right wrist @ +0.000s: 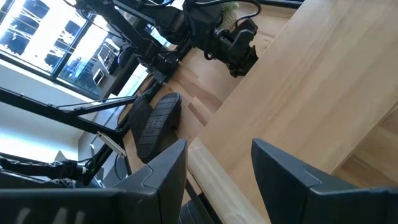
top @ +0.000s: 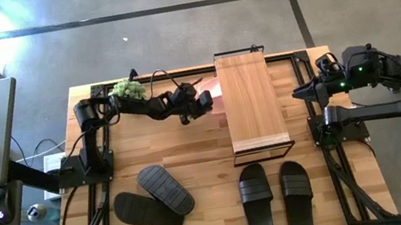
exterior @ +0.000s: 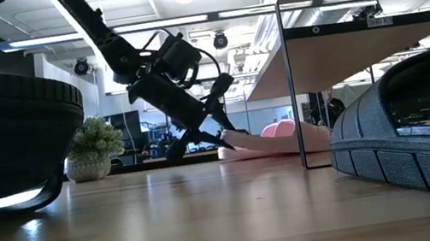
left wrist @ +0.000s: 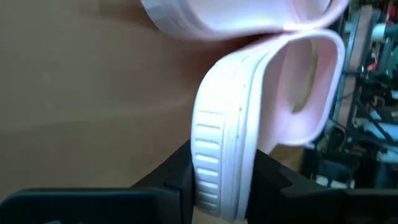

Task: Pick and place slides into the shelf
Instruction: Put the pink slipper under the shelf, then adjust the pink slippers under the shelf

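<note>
My left gripper [top: 203,102] reaches across the far half of the table and is shut on a pale pink slide [top: 212,92] at the shelf's [top: 251,95] left side. In the low view the gripper [exterior: 230,135] slants down to the pink slides [exterior: 278,138], which lie low beneath the plank top [exterior: 359,46]. A second pink slide [left wrist: 236,15] lies just beyond the held one. Two black slides [top: 154,199] lie sole-up near left, overlapping. Two more [top: 275,197] lie strap-up in front of the shelf. My right gripper [top: 297,94] waits open at the shelf's right side. My left gripper pinches the pink slide by one end of its sole [left wrist: 211,155], a finger [left wrist: 171,177] on each flat face. The fingers come slanting down from the table's left. The slide lies sole down, strap [left wrist: 311,81] away from me, and its far end meets the other pink slide.
A small potted plant [top: 127,88] stands at the far edge behind the left arm. In the low view, black slides [exterior: 0,128] [exterior: 416,132] loom close on both sides. Bare wood [top: 199,150] lies between the black pairs and the left arm. The right wrist view looks along the plank [right wrist: 323,81].
</note>
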You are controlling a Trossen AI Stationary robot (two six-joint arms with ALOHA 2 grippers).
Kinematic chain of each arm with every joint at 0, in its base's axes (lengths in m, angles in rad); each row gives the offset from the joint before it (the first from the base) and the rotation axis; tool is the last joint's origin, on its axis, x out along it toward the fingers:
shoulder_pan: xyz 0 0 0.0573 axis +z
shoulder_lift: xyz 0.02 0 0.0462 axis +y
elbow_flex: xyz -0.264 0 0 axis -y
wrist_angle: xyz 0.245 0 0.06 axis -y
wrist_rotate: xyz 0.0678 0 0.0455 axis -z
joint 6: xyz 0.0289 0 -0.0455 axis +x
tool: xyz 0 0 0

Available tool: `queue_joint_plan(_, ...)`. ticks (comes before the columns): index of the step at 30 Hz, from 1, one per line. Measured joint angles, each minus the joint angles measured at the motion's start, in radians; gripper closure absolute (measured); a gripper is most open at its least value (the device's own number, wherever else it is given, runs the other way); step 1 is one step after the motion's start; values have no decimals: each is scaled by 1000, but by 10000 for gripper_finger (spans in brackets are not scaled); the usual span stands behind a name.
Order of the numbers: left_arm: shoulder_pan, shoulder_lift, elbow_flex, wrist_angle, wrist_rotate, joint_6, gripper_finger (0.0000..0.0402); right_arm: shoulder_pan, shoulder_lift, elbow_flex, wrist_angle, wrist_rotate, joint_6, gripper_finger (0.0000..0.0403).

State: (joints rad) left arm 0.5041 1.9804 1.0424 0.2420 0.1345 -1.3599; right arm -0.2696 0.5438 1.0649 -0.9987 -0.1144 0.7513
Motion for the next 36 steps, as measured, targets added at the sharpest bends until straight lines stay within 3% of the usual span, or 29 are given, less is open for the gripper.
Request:
queue_joint_plan(9,0,0,0,-15,-34,33,269,0,0,0,-15,18,-7,234)
queue_joint_plan(21,0,0,0,-29,-29,72,183,0,0,0,-21,25,-27,234)
queue_joint_plan(36,8,-6,0,-79,-106,46,177,0,0,0,-75,37,-37,234)
